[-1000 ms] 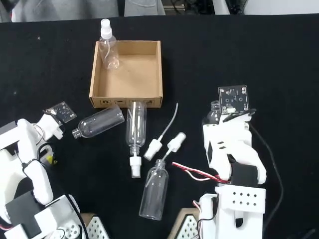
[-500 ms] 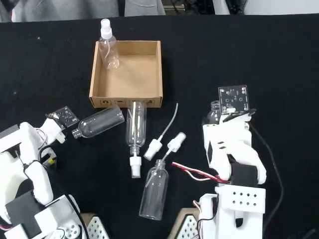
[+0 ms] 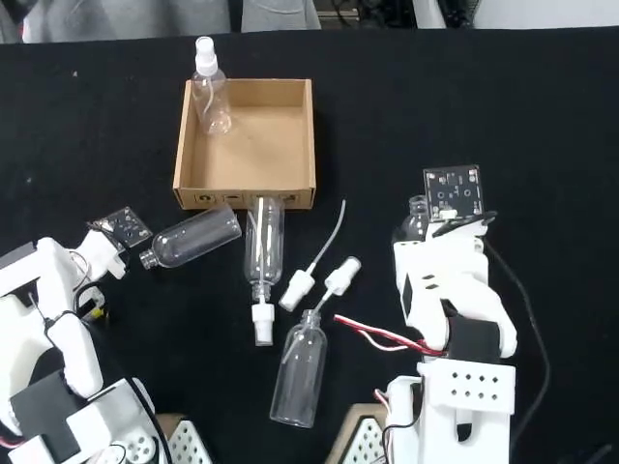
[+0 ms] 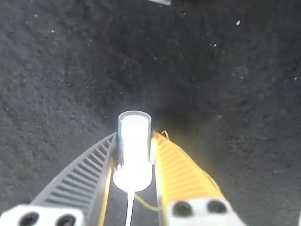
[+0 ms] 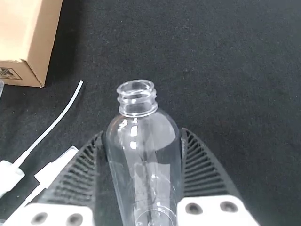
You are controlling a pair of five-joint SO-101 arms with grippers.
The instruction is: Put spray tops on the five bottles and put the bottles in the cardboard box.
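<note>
Left wrist view shows your left gripper [image 4: 135,136] clamped on a white top [image 4: 134,160] over the black bench [image 4: 211,70]. Your right gripper [image 5: 142,134] grips an uncapped bottle [image 5: 143,155] by its body, near the box [image 5: 23,37]. A capped bottle [image 3: 210,97] sits in the box's far corner.

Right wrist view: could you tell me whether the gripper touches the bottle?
Touching. Right wrist view: the right gripper clamps the bottle from both sides.
</note>
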